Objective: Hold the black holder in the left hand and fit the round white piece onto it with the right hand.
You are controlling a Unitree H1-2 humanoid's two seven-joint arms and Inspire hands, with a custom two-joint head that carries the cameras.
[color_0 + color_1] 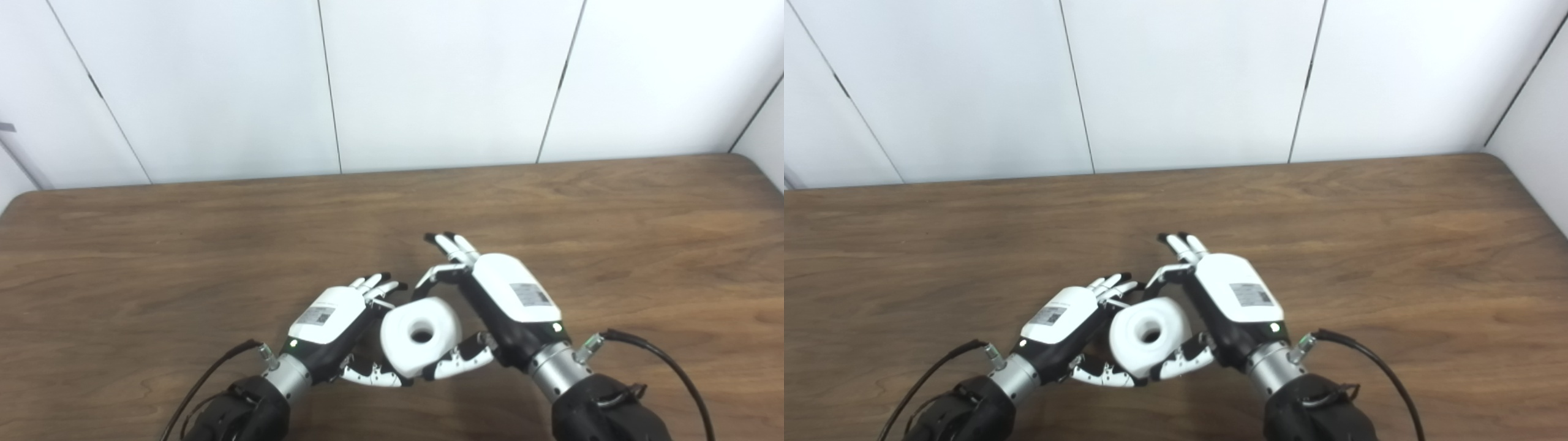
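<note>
Ring (pixel 421 335), round, white and with a dark hole at its centre, sits between the two hands, low over the surface (pixel 184 263). Its hole faces up toward the cameras. The right hand (pixel 511 300) holds it: the thumb (pixel 459 360) presses the ring's near edge from below, and one curled finger (pixel 436 274) comes over its far edge, while the other fingers (pixel 452 246) stretch out straight past the ring, away from the robot. The back of this hand, white with a small grey label, is turned up.

The left hand (pixel 331 321) lies just to the ring's left, touching or nearly touching its side. Its thumb (pixel 370 375) reaches under the ring's near left edge, close to the right thumb; its fingers (pixel 376 285) curl toward the ring's far left side, their tips dark. The holder is not plainly visible: only dark shapes show between this palm and the ring, and whether they belong to the holder or to the hand itself cannot be told. So whether the left hand grips anything cannot be told either.

Black cables (pixel 661 358) run from both wrists toward the bottom edge. Beyond the hands the brown wooden surface runs back to a white panelled wall (pixel 429 79).
</note>
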